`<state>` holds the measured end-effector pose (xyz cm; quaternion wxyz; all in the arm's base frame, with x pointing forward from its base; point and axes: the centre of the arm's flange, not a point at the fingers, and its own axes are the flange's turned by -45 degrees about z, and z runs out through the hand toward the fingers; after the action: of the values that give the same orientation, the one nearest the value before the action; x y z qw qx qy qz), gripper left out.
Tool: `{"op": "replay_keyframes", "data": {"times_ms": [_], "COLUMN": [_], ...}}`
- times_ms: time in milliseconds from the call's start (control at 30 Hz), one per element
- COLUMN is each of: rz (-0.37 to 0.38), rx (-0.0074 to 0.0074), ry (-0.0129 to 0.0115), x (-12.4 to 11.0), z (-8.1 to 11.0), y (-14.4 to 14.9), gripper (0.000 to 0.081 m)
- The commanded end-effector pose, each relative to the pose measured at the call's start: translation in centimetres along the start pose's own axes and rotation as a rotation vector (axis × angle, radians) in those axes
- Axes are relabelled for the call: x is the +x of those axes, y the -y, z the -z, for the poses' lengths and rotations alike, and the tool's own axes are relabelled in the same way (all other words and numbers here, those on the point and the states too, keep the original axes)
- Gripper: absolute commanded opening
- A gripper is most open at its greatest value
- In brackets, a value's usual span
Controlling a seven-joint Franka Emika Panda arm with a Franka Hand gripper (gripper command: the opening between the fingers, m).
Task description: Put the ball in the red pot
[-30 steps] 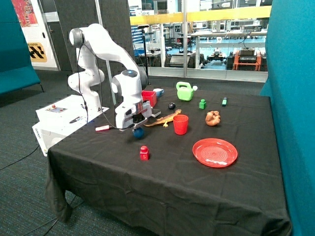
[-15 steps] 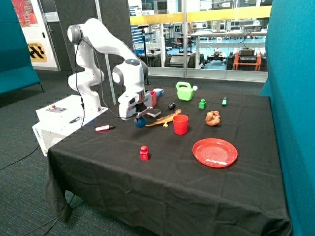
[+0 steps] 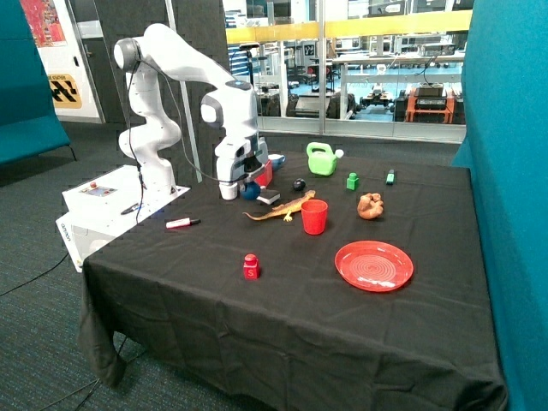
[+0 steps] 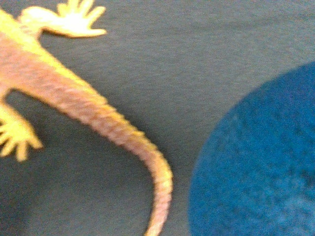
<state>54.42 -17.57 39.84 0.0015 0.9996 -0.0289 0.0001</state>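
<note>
Ball [image 3: 249, 192], dark blue, clamped in tool [image 3: 247, 190] clear of surface [image 3: 300, 317], just short of red pot [image 3: 259, 170], awaiting transfer above its opening.

the outside view stands off a table [image 3: 282, 317] corner, looking down across it. the wrist view looks straight down, close. both show the ball [image 3: 249, 192] [image 4: 256, 162] and toy lizard [image 3: 281, 207] [image 4: 88, 108].

a small number sign [image 3: 309, 50] behind the glass may read "32"; little else is legible.
</note>
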Motion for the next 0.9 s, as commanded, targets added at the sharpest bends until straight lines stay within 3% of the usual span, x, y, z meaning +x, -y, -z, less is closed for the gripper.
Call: {"op": "replay_keyframes", "data": {"times_ms": [0,867], "rz": [0.086,0.339], "rx": [0.0029,0.003], "ry": [0.0002,-0.0002], "x": [-0.5,-3.1], "z": [2.8,5.9], "y": [4.1,16.3], "gripper": [0.0,0.0]}}
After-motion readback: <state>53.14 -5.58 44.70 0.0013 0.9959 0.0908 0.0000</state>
